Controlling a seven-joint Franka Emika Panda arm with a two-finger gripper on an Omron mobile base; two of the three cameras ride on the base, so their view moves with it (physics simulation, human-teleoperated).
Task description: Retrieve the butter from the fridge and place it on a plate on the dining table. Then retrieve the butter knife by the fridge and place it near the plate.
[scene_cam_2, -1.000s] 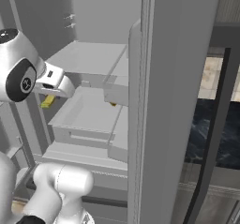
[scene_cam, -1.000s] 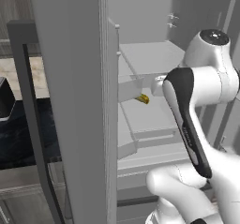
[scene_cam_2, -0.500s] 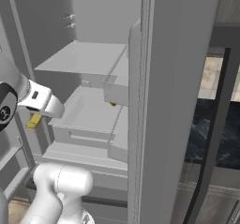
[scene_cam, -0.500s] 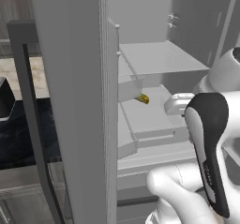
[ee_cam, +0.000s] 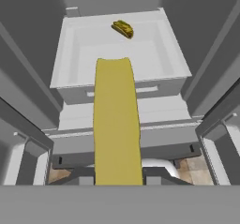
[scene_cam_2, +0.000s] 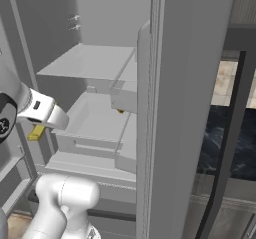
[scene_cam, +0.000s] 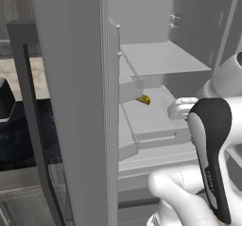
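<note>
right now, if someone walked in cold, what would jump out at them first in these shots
The long yellow butter stands out first, running up the middle of the hand view, held in the gripper just outside the fridge. Behind it the fridge stands wide open, with pale grey shelves. A small yellow-brown item lies at the back of the drawer tray.

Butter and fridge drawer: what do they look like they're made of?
The butter: flat, matte yellow block with no gloss or wrapper visible, so probably bare butter, though the render leaves it open. The fridge drawer: pale grey, smooth, opaque walls with soft shading, likely moulded plastic; painted metal can't be excluded.
</note>
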